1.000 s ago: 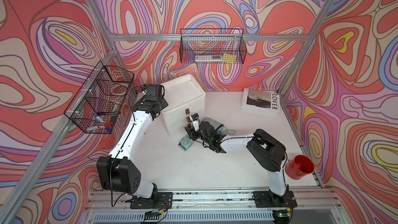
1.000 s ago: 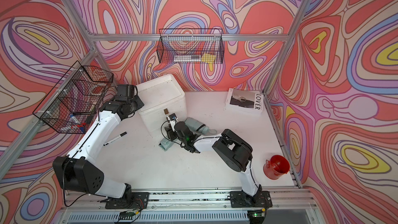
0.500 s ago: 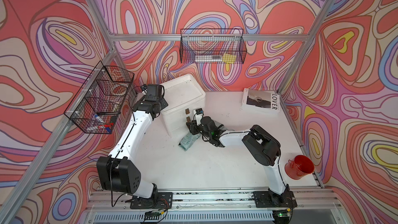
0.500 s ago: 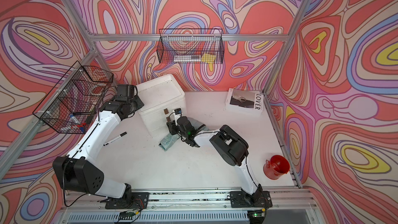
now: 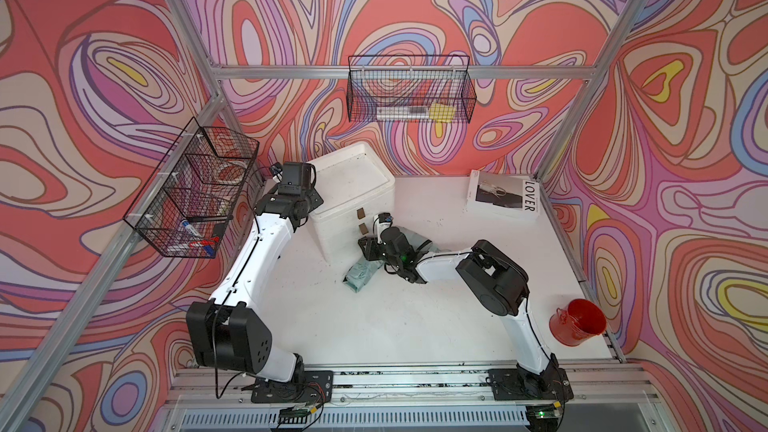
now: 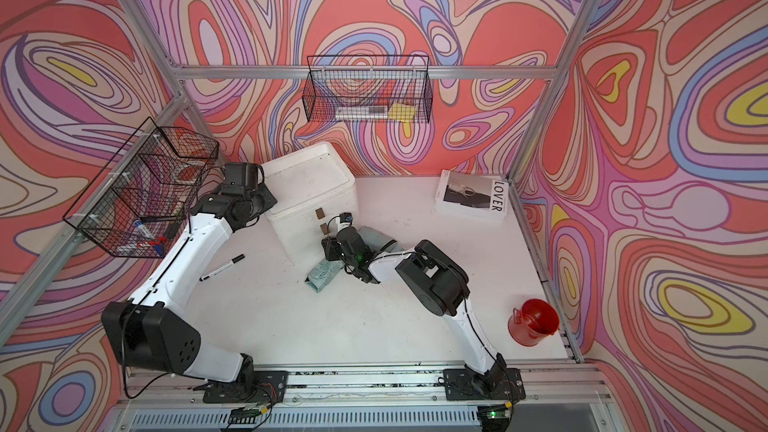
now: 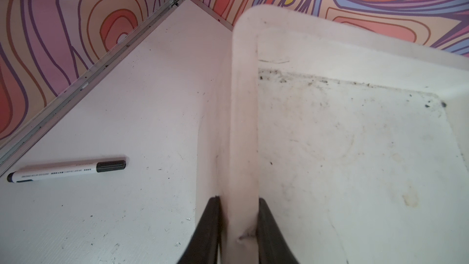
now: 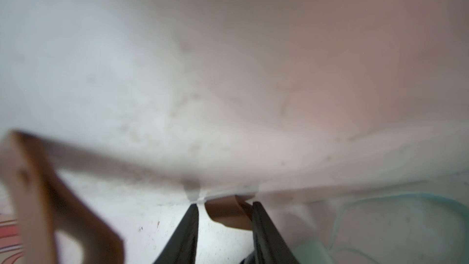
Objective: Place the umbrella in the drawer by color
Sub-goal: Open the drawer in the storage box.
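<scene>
The pale green folded umbrella point(image 5: 360, 277) point(image 6: 321, 277) lies on the table under my right wrist; its fabric also shows at an edge of the right wrist view point(image 8: 313, 252). The white drawer cabinet point(image 5: 353, 189) point(image 6: 309, 184) has three brown pull tabs on its front, and its drawers look closed. My right gripper point(image 8: 225, 205) point(image 5: 365, 241) is at the lowest tab point(image 8: 229, 212) point(image 6: 323, 227), jaws on either side; one finger touches it and a gap remains at the other. My left gripper point(image 7: 238, 199) point(image 5: 312, 203) is shut on the cabinet's top rim point(image 7: 243, 123).
A black-capped marker point(image 6: 222, 266) point(image 7: 68, 171) lies on the table beside the cabinet, under my left arm. A book point(image 5: 505, 199) lies at the back right, a red bucket point(image 5: 577, 322) at the front right. Wire baskets hang on the back wall point(image 5: 409, 95) and left wall point(image 5: 195, 189).
My right gripper has shifted down along the cabinet front to the lowest brown tab, and its jaws have narrowed around it. The left arm has not moved.
</scene>
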Controlling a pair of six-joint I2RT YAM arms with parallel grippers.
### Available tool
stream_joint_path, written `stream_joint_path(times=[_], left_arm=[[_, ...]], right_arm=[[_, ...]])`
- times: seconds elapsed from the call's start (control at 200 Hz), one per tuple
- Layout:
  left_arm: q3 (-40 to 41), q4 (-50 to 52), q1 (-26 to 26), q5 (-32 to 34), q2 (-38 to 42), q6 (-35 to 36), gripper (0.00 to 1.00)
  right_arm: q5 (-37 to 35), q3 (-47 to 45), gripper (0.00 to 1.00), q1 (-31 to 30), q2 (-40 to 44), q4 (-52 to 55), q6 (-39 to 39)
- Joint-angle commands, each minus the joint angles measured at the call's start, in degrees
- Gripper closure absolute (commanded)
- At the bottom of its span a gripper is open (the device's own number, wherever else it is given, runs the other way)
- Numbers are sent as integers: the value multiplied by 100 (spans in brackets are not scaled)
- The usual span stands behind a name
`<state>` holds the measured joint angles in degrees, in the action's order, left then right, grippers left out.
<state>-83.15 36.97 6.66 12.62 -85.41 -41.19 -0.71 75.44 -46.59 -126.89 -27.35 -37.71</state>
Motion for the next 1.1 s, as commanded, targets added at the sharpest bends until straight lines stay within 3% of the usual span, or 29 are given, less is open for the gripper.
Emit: stream_joint_path(times=[0.0, 0.075, 0.441, 0.511, 0.871, 1.097], left_arm=[[71, 289, -15, -699, 86, -232, 95], [80, 284, -15, -701, 98, -232, 95], [80, 266, -15, -756, 88, -223, 95], [80, 266, -15, -751, 88, -214, 95], [72, 302, -33, -570, 53, -223, 95], [71, 319, -33, -387, -31, -187, 95]], right_arm=[[-263, 240, 64, 18, -217, 415, -308], [-298, 312, 66, 19, -276, 477, -346], [-214, 471, 90, 23, -205, 335, 219], [-74, 457, 100, 36, -205, 184, 433], [71, -514, 100, 115, 635, -4, 773], [183, -1238, 100, 98, 1417, 436, 382]])
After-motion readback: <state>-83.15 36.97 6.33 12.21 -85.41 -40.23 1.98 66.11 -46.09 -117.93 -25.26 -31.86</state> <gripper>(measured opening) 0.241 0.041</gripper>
